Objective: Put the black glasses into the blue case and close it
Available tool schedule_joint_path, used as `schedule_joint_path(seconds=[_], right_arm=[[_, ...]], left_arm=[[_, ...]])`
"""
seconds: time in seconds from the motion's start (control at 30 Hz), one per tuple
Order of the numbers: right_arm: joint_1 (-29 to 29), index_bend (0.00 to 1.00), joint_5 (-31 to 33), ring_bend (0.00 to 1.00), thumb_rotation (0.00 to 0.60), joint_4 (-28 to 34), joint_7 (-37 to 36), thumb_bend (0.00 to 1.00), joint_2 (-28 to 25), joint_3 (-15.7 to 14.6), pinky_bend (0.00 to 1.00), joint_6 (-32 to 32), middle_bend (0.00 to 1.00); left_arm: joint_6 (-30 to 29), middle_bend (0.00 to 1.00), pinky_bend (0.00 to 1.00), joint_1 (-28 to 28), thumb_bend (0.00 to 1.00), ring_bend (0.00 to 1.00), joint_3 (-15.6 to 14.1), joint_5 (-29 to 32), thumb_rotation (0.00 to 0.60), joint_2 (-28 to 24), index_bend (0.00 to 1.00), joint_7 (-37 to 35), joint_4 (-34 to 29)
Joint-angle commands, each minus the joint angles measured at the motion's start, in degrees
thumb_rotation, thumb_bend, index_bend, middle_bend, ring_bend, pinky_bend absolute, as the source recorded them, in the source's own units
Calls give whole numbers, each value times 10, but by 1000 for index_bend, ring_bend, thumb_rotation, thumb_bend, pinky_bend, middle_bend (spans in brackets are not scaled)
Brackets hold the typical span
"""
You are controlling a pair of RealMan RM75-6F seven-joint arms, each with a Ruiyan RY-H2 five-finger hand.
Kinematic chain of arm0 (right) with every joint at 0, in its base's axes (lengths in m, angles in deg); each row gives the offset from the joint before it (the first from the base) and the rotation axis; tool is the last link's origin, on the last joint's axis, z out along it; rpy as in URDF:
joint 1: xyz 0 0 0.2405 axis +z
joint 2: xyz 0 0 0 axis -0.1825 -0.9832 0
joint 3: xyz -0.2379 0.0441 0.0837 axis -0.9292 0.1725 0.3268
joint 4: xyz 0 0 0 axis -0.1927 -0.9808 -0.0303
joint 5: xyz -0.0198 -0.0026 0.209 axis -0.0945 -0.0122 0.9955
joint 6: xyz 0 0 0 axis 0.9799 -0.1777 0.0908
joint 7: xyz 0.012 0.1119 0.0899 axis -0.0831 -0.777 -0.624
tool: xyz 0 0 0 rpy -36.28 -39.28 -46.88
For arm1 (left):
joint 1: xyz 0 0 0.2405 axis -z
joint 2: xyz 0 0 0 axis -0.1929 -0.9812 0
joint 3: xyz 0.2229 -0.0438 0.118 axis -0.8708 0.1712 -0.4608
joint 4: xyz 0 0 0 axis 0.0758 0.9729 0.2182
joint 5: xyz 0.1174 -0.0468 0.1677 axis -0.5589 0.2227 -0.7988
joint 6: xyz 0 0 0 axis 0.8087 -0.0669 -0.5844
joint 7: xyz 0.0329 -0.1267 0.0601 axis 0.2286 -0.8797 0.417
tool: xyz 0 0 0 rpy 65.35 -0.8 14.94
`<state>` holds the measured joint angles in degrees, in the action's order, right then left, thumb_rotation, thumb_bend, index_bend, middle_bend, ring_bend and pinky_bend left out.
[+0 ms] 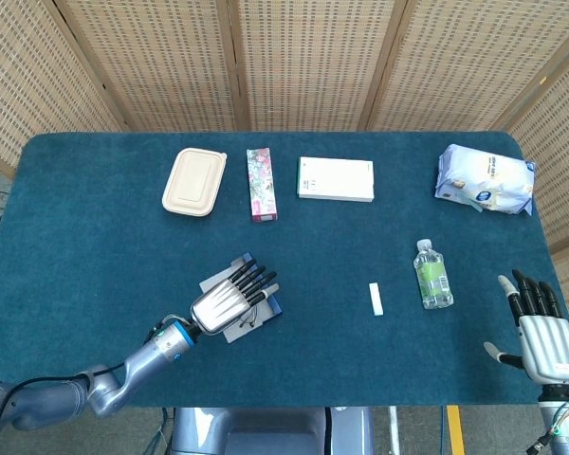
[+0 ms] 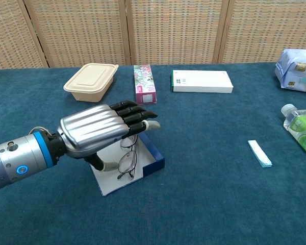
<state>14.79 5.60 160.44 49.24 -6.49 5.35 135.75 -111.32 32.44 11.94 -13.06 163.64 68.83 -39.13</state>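
Glasses (image 2: 127, 162) under left hand (image 2: 99, 128) (in case (image 2: 155, 155)).

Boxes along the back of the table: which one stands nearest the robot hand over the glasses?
The narrow pink floral box. It stands just beyond the left robot hand, between the beige lidded container and the flat white box, which lie further off.
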Motion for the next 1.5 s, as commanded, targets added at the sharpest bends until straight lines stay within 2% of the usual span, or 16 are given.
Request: schedule_joint_path(seconds=[0.03,0.27,0.83,1.5], right_arm=[[0,64,0,0,600,1,-1,0,-1,0,0,-1,0],[0,64,1,0,600,2,0,0,-2,0,0,-2,0],[1,64,3,0,600,4,1,0,-3,0,0,-3,0],[2,64,4,0,600,5,0,0,-3,0,0,-4,0]], left_arm=[[-3,0,0,-3,261,0,0,0,600,1,0,-3,-2],[-17,0,0,-15,263,0,-10,-10,600,-1,0,-3,3],[4,0,0,-11,263,0,-3,-6,600,30,0,-4,27],[27,0,0,14,267,0,31,12,600,60,0,3,65]])
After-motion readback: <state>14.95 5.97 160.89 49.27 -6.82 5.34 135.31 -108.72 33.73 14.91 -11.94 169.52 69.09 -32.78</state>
